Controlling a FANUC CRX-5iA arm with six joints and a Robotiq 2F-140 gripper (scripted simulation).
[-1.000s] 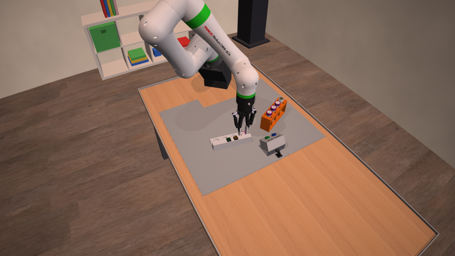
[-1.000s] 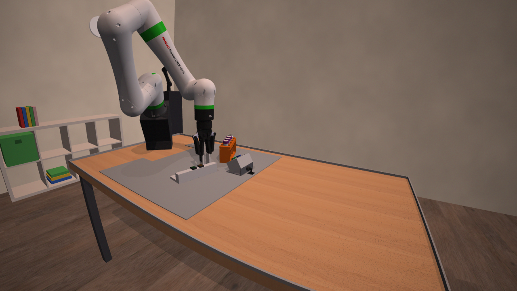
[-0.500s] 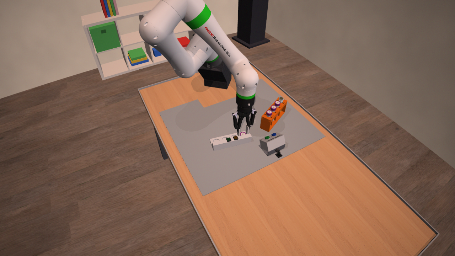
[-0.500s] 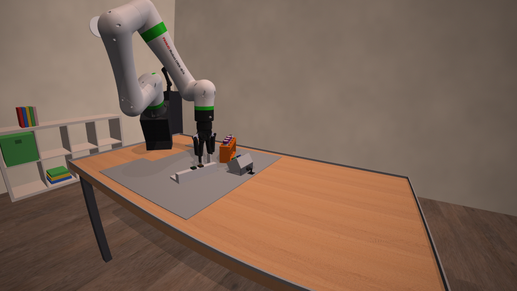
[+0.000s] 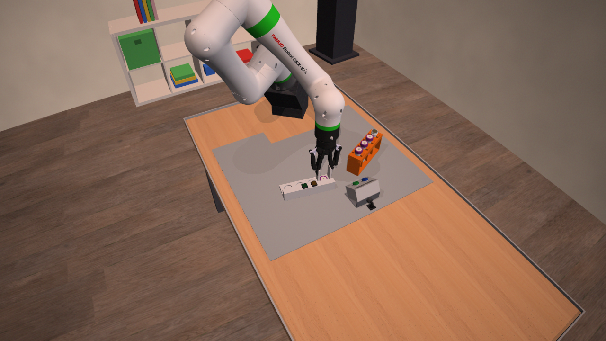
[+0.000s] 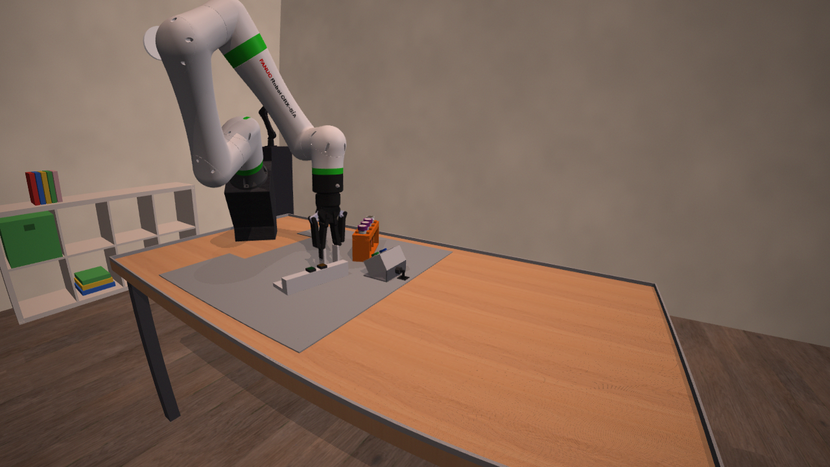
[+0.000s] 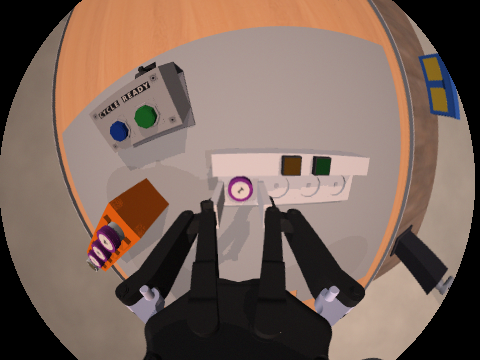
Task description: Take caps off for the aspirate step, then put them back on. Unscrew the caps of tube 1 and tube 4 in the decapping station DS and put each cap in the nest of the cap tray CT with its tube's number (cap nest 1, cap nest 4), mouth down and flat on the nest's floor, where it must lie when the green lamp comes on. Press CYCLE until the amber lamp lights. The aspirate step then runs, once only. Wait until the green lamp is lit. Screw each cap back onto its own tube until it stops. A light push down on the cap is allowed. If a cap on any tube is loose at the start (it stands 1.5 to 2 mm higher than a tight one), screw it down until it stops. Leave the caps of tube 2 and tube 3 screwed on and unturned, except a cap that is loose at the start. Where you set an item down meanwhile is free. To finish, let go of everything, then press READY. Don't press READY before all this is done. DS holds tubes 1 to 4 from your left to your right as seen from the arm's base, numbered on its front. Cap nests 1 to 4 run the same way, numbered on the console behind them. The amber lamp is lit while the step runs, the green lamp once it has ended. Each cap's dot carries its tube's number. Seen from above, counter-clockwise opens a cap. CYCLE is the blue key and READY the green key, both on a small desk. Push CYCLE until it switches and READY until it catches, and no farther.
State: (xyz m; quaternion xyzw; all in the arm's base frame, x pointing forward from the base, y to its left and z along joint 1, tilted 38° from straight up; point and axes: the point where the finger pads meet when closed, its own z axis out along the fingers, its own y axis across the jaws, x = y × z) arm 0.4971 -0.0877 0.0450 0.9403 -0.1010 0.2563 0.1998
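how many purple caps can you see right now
4: three on tubes in the orange station at; one in the cap tray's end nest, below the gripper.

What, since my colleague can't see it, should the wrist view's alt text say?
Seen from above, the gripper, open, flanks a purple-rimmed cap lying in the end nest of the white cap tray; the other three nests hold no caps. Left of it are the orange decapping station and a grey desk with blue CYCLE key and green READY key.
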